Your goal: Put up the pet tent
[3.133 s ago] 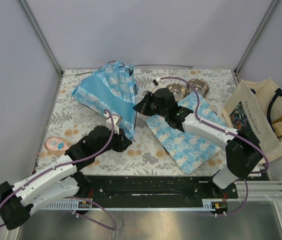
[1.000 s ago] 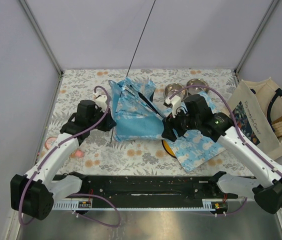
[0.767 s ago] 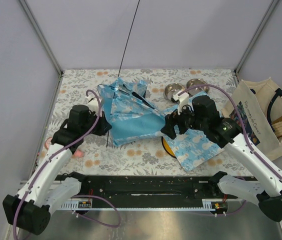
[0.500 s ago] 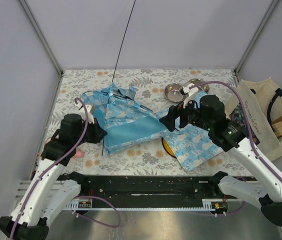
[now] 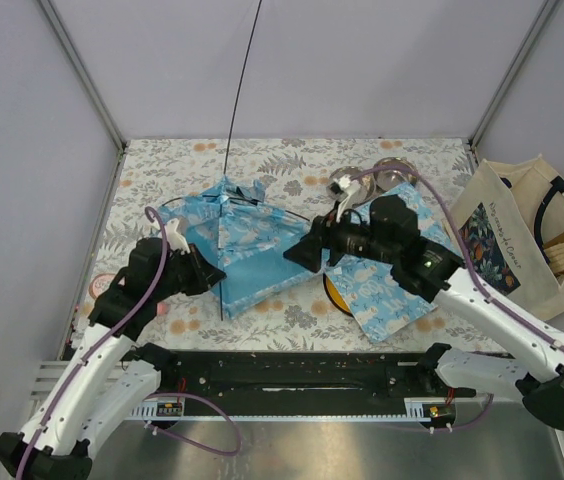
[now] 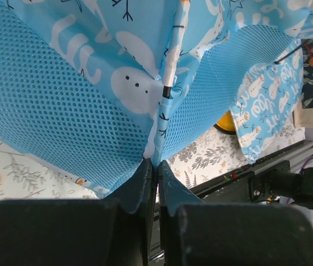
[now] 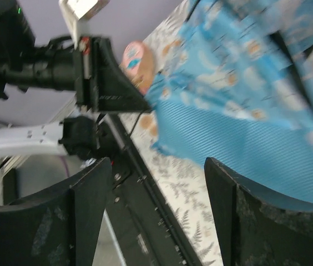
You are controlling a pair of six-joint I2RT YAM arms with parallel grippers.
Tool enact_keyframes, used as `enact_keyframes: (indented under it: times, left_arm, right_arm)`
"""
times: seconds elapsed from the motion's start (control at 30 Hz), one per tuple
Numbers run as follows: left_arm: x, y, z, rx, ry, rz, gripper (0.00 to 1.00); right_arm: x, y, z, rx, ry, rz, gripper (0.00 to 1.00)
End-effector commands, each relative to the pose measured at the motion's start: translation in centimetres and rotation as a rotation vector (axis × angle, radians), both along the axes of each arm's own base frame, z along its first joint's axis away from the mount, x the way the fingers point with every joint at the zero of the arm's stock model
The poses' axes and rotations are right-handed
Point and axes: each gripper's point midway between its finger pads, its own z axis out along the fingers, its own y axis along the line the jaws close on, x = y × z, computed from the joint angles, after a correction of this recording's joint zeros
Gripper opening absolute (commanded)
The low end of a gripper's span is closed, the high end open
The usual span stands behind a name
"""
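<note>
Your left gripper (image 6: pixel 152 166) has its fingers (image 6: pixel 137 185) pressed tight together. They pinch the lower corner seam of the pet tent (image 6: pixel 62 111), where a thin pole (image 6: pixel 167 94) runs down into the pinch. Blue mesh panels spread away from the fingertips on both sides, with snowman print above them. From above, this gripper (image 5: pixel 207 272) sits at the tent's (image 5: pixel 247 250) near left edge. That is roughly where it was half a second ago, after it drew back toward you from farther up the table (image 5: pixel 162 160).

Your right gripper (image 7: pixel 156 166) has its fingers (image 7: pixel 87 216) spread wide apart, with nothing between them. The tent's mesh (image 7: pixel 245 133) lies just beyond the fingertips, blurred, and whether they touch it cannot be told. From above, this gripper (image 5: pixel 302 255) is at the tent's right tip, farther left than half a second ago. The tent between your two grippers is bunched narrower than it was then.

A black pole (image 5: pixel 242 75) rises from the tent's back peak and leans away, much as before. Behind the right fingers lies a flat printed mat (image 5: pixel 387 290), with a yellow disc (image 5: pixel 334 295) peeking from under its left edge. Farther back are two metal bowls (image 5: pixel 346 181), and a tote bag (image 5: pixel 522 230) stands at the far right. Past the left fingers, a pink disc (image 7: pixel 135 58) lies near the table's left edge.
</note>
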Motion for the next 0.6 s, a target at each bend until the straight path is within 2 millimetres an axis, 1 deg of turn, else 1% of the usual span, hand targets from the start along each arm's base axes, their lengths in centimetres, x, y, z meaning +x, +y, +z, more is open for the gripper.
enact_keyframes:
  times: [0.0,0.07,0.1,0.17,0.2,0.3,0.4,0.5,0.57]
  left_arm:
    - [2.4,-2.3,2.5,-0.154,-0.080,0.022,0.00]
    - [2.9,-2.9,2.8,-0.164,-0.084,0.016,0.00]
    - [3.1,-3.1,2.9,-0.169,-0.087,0.015,0.00]
    - [3.3,-3.7,2.9,-0.180,-0.075,0.009,0.00]
    - [3.3,-4.0,2.9,-0.181,-0.071,0.007,0.00]
    - [3.1,-4.5,2.5,-0.171,-0.059,0.008,0.00]
    - [2.9,-4.7,2.0,-0.164,-0.049,0.009,0.00]
    - [2.9,-4.7,1.6,-0.160,-0.050,0.013,0.00]
    - [2.9,-4.8,1.8,-0.164,-0.059,0.010,0.00]
  right_arm:
    - [-3.7,4.1,-2.5,0.051,0.103,0.151,0.74]
    - [-5.1,5.6,-4.0,0.059,0.151,0.205,0.71]
    - [-5.6,6.3,-4.2,0.068,0.150,0.230,0.71]
    - [-6.7,7.9,-5.5,0.056,0.178,0.269,0.69]
    - [-7.3,8.5,-5.6,0.067,0.183,0.287,0.69]
    - [-8.2,10.3,-7.0,0.063,0.222,0.297,0.72]
    - [-7.1,11.7,-8.5,0.022,0.224,0.230,0.73]
    - [-5.8,12.3,-10.0,-0.024,0.232,0.145,0.73]
    - [-5.5,12.7,-10.8,-0.048,0.233,0.120,0.72]
